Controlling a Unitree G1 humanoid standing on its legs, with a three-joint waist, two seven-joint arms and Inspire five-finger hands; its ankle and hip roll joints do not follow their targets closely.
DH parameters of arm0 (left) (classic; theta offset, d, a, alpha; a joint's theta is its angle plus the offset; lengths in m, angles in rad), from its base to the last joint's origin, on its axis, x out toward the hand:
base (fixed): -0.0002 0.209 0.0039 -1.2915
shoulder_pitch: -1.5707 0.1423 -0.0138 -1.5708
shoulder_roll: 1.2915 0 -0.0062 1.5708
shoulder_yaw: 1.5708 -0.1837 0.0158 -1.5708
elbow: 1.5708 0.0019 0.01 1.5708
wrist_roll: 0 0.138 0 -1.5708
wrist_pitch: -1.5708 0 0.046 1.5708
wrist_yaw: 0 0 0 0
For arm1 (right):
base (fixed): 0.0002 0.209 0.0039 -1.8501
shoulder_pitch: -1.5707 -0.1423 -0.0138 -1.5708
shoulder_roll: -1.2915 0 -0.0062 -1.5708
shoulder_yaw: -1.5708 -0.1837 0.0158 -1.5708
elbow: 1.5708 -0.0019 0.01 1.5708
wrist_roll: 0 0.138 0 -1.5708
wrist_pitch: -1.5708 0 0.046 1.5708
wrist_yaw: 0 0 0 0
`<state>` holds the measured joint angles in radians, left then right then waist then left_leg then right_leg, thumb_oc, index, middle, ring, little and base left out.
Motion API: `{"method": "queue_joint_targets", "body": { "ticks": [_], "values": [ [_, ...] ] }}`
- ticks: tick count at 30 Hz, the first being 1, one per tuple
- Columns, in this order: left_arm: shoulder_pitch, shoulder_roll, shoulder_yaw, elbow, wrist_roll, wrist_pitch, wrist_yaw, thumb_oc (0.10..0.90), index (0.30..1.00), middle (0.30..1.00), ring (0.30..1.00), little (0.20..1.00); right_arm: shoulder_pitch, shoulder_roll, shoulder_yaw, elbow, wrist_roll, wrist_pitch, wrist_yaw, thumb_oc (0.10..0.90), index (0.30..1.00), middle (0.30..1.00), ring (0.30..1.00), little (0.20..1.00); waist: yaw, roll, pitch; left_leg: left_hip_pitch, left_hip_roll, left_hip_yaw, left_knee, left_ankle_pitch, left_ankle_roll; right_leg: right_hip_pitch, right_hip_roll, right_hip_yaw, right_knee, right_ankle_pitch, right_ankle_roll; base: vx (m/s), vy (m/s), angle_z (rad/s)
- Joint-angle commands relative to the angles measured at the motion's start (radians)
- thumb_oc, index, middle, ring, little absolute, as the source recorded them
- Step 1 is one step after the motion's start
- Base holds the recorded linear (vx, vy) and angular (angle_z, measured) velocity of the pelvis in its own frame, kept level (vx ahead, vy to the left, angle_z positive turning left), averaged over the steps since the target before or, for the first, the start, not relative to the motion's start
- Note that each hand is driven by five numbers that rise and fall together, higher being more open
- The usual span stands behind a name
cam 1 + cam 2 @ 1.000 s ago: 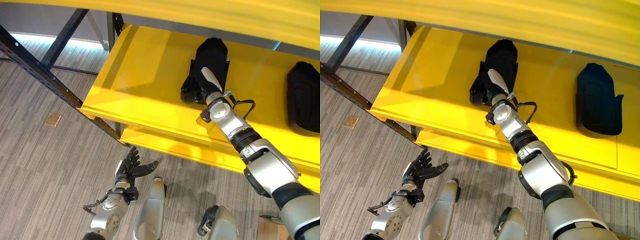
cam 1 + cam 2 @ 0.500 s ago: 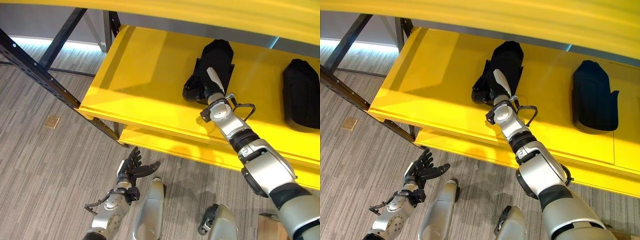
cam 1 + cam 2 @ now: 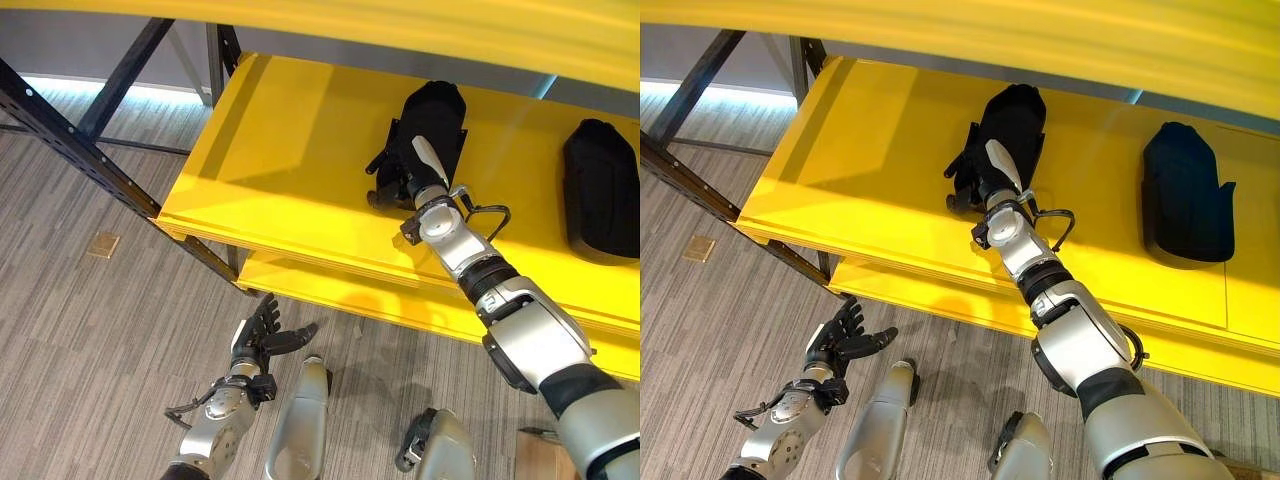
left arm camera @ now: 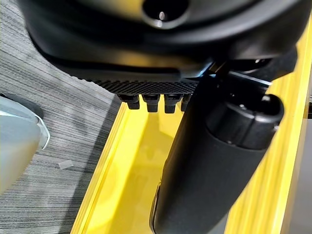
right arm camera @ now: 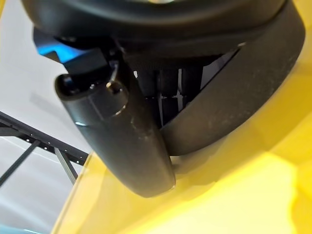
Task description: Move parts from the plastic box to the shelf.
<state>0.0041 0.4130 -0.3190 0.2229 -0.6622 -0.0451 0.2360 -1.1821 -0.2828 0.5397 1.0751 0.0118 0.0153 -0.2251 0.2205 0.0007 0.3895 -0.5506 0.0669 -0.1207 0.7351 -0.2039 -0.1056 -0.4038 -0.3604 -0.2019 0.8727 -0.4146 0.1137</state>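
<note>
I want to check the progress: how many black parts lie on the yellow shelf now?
2. One black moulded part lies mid-shelf on the yellow shelf, at the right hand, whose fingers are only partly open. The other black part lies further right. More may be hidden outside the view.

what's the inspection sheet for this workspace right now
surface: yellow shelf, lit from above
job's things: black part lying on the shelf; second black part further right on the same shelf
clutter: small tan square on the floor
hands: right hand over the shelf by the near end of the first part, fingers only partly open; left hand low over the carpet, open, holding nothing
cables: nothing seen
surroundings: grey carpet, dark metal shelf posts
</note>
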Motion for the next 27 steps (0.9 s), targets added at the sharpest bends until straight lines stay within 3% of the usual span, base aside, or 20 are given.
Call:
{"method": "queue_joint_targets", "body": {
  "ticks": [1, 3, 27],
  "values": [
    [-0.055, 0.033, 0.023, -0.094, -0.002, -0.092, 0.003, 0.900, 1.000, 1.000, 1.000, 1.000, -0.013, -0.039, 0.021, 0.058, -0.035, 0.028, 0.020, 0.900, 1.000, 1.000, 1.000, 1.000, 0.013, 0.022, 0.014, 0.050, 0.038, -0.034, 0.055, -0.139, 0.053, 0.037, 0.026, 0.038, -0.079, 0.067, -0.014, 0.00, 0.000, 0.00],
    [-0.057, 0.032, 0.024, -0.090, -0.002, -0.092, 0.002, 0.900, 1.000, 1.000, 1.000, 1.000, -0.024, -0.046, 0.031, 0.046, -0.046, 0.028, 0.023, 0.900, 1.000, 1.000, 1.000, 1.000, 0.010, 0.018, 0.012, 0.040, 0.035, -0.034, 0.040, -0.108, 0.055, 0.027, 0.026, 0.034, -0.093, 0.092, -0.021, -0.06, -0.002, -0.02],
    [-0.068, 0.031, 0.053, -0.046, -0.006, -0.091, -0.023, 0.900, 1.000, 1.000, 1.000, 1.000, -0.055, -0.103, 0.092, -0.034, -0.074, 0.025, 0.095, 0.900, 1.000, 1.000, 1.000, 1.000, 0.005, -0.017, -0.013, 0.099, 0.051, -0.029, 0.006, -0.104, 0.041, 0.069, 0.023, 0.037, -0.106, 0.089, -0.021, 0.00, -0.001, 0.00]
  ]
}}
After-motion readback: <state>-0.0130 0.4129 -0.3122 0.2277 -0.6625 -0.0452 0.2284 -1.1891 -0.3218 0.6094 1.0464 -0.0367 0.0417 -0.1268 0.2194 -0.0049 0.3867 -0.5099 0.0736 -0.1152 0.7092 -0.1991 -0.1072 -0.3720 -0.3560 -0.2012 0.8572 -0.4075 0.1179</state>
